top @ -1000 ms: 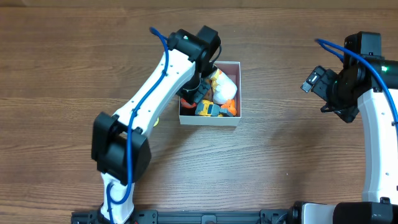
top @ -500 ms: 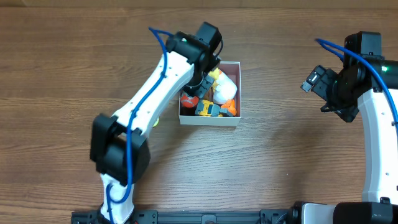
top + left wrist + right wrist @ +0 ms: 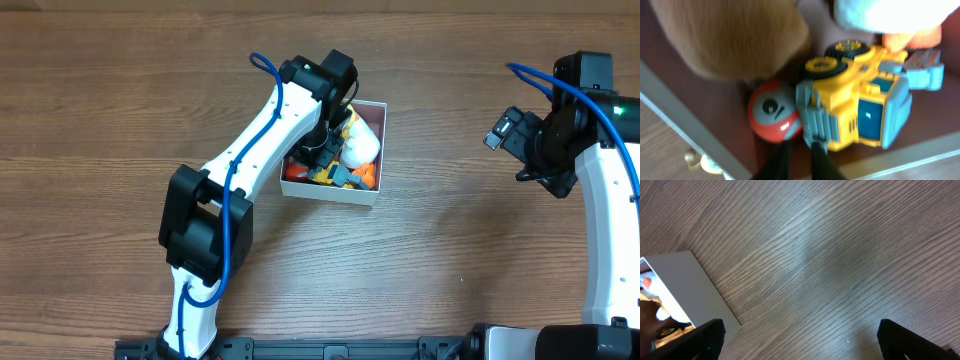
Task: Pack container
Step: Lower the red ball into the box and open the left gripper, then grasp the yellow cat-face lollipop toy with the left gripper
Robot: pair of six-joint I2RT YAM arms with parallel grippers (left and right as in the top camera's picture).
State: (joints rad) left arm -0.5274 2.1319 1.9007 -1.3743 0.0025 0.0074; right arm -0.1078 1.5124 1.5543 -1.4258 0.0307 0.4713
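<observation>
hanging left tool (image 3: 800, 149) inside container (image 3: 330, 193)

Wood table (image 3: 840, 255), container (image 3: 695, 290) corner at left, fingers (image 3: 912, 342) spread

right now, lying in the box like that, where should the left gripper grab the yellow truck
Probably take the yellow truck across its boxy cab, left gripper coming down from above. Its long sides are flat and parallel; the red ball crowds the grille and the furry toy the wheels.

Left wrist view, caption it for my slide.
Left tool close to a yellow truck and red toy in the container.
</observation>
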